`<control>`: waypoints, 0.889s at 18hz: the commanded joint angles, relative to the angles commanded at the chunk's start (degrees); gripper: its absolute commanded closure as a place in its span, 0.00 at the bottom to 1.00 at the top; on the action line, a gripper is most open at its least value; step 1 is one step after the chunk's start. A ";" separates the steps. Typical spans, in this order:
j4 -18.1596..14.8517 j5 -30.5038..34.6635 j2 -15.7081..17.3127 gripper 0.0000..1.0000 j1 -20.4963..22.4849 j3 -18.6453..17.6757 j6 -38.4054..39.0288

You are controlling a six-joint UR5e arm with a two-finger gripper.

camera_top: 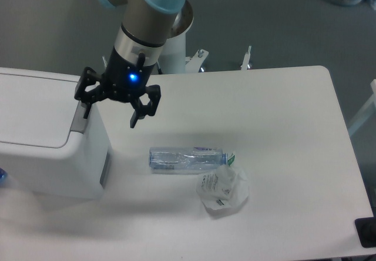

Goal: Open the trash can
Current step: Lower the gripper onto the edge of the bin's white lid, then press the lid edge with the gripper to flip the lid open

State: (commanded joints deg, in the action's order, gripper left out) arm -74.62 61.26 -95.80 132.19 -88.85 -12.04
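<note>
- The trash can (41,134) stands at the left edge of the white worktop (276,126), partly cut off by the frame, with its flat lid (32,105) down and shut.
- The grey push tab (78,116) sits along the lid's right edge, and it looks like the part to press.
- The gripper (110,104) hangs just above the can's right rim with its fingers spread wide and nothing between them.
- One finger (86,99) is over the tab's upper end; the other finger (138,111) is out over bare worktop to the right of the can.
- The step in hand appears to be lining up over the tab; no contact with it can be seen.
- To do it well, I judge the arm should bring one fingertip squarely over the tab's middle rather than its end, then press straight down.
- Closing the fingers first would probably give a firmer, single point of push and keep the spare finger from catching the can's side.
- A push landing on the lid panel or the rim would likely do nothing, or nudge the can.
- The arm (150,14) comes down from the top of the frame, leaning towards the left, wrist pointing roughly downward, a blue light showing on the gripper body.
- A clear plastic bottle (187,159) lies on its side to the right of the can, a crumpled clear wrapper (223,189) touching its capped end; both are apart from the can and out of the way.
</note>
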 joint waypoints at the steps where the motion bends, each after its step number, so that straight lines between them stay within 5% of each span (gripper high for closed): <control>1: 0.35 0.00 0.17 0.00 0.00 -0.70 0.00; 5: 4.21 0.17 2.55 0.00 0.00 -4.30 -0.17; 16: 4.48 0.53 1.85 0.00 0.00 -4.40 -0.26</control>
State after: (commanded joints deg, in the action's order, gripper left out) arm -70.14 61.79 -93.95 132.19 -93.25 -12.30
